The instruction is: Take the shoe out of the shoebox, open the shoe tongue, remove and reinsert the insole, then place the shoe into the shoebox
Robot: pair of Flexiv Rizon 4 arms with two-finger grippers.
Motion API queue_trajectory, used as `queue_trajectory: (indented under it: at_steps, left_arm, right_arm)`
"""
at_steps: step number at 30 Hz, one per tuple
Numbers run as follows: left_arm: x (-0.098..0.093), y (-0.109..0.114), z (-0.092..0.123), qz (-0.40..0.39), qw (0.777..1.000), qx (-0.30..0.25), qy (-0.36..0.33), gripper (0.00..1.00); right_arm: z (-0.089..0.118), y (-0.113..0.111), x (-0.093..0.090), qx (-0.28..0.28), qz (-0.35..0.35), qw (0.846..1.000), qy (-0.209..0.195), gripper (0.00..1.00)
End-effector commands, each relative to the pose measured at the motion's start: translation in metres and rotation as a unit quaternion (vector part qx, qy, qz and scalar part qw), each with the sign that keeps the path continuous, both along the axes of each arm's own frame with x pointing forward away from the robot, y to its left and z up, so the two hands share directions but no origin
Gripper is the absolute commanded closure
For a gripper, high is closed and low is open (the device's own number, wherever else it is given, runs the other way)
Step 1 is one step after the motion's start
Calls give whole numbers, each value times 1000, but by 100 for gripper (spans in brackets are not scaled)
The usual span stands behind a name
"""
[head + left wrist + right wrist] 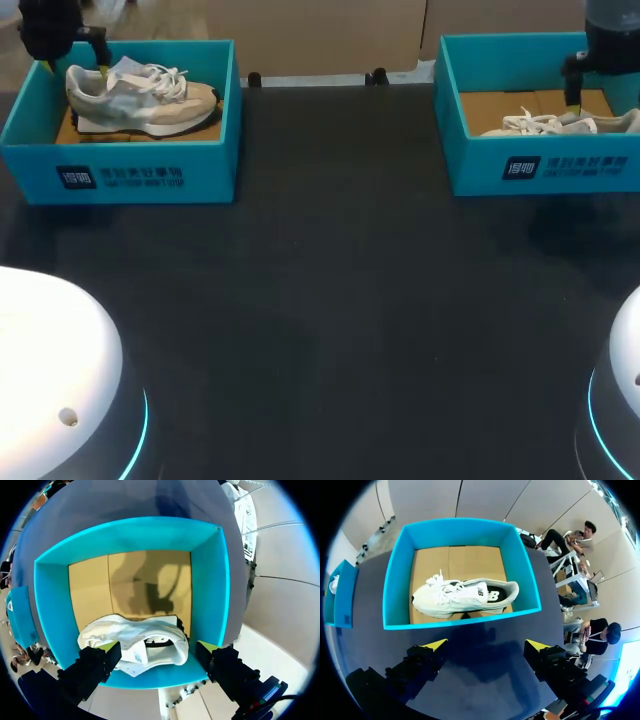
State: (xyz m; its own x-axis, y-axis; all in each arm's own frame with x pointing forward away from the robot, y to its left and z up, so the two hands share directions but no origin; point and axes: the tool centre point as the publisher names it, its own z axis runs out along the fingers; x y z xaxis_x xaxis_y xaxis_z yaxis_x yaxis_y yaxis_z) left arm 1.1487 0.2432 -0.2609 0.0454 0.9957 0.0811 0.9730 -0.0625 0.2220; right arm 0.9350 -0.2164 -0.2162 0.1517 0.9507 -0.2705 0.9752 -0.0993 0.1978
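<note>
Hanging over the left shoebox in the far left corner of the dark surface with the left claw released, yellow tips spread to either side of the heel end of the grey-and-tan left shoe resting on its sole inside. Poised by the right shoebox in the far right corner with the right claw likewise released and grasping nothing, white right shoe lying inside the box, ahead of the tips.
</note>
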Motion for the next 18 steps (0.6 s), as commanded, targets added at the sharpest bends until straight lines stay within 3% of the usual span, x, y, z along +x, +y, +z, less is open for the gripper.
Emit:
queue_trajectory:
  at_steps: [1,13,18]
  left_arm:
    - [12,3,-4,5,1000,2,-9,0]
    - [52,24,-17,21,1000,21,-5,0]
    - [61,32,-24,21,1000,23,1,0]
  right_arm:
    - [0,0,0,0,0,1000,0,0]
    - [0,0,0,0,0,1000,0,0]
    - [0,0,0,0,0,1000,0,0]
